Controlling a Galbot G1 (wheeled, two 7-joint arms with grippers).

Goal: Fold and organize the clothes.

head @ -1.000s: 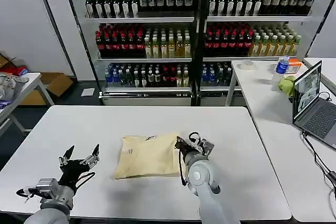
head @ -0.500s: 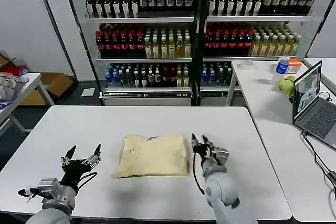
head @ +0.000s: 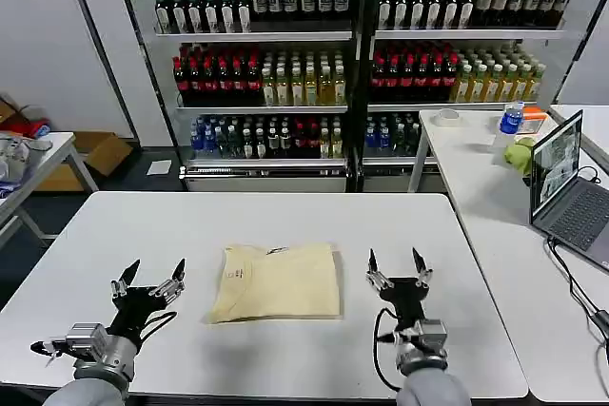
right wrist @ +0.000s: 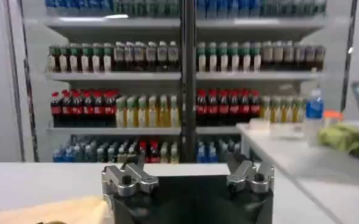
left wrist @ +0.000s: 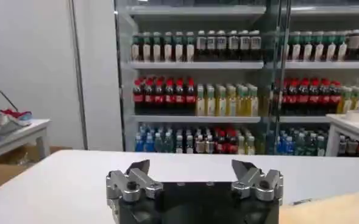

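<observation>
the folded garment point(head: 276, 281) is laid mid-table point(head: 285, 216), flanked by the left gripper point(head: 148, 279) and right gripper point(head: 392, 264), both spread apart; bottle shelves point(head: 352, 54) are seen behind, a laptop point(head: 563, 183) aside.

You have the pale yellow soft fabric garment point(head: 277, 280) lying flat, folded into a neat rectangle, near the middle of the tabletop. Its small printed neck label faces up near the far left corner. Nothing touches it.

White table point(head: 285, 221), bottle-stocked shelves point(head: 362, 54) behind, open laptop point(head: 569, 187) on side table point(head: 495, 206), cardboard box point(head: 100, 152)
</observation>
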